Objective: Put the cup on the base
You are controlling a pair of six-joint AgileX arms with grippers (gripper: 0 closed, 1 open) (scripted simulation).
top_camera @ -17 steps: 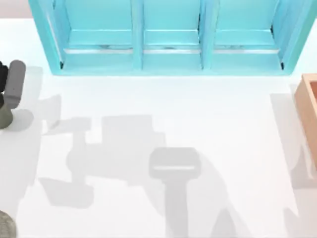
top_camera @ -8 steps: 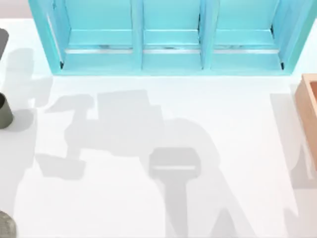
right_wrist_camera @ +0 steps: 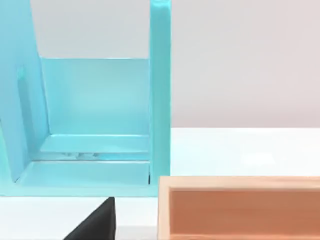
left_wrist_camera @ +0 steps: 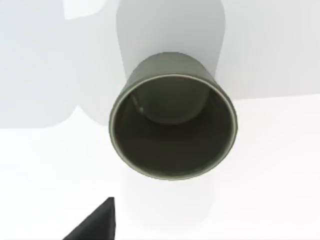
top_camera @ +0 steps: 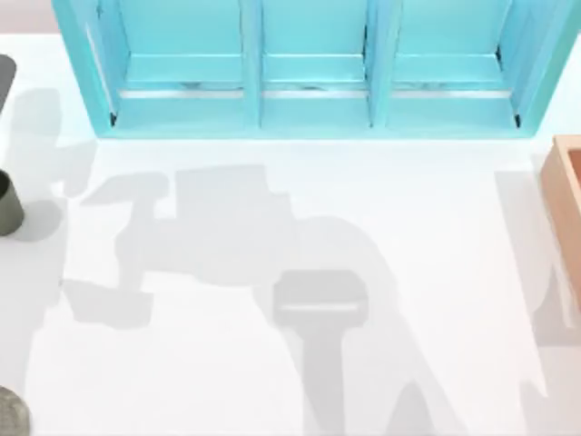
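Since the cup (left_wrist_camera: pixel 172 125) stands upright on the counter (top_camera: pixel 300 363), small, rigid and probably light, gripping across its rim seems best, though I cannot tell how the left fingers stand.

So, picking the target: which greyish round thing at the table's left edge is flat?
The base in the near corner; the cup stands taller, farther back.

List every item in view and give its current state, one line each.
cup: upright, empty, standing on the table at the top view's left edge, not gripped.
base: flat on the table at the near left corner, nothing on it, separate from the cup.
shelf unit: standing at the table's far side, visible compartments empty.
wooden box: open-topped, at the table's right edge.
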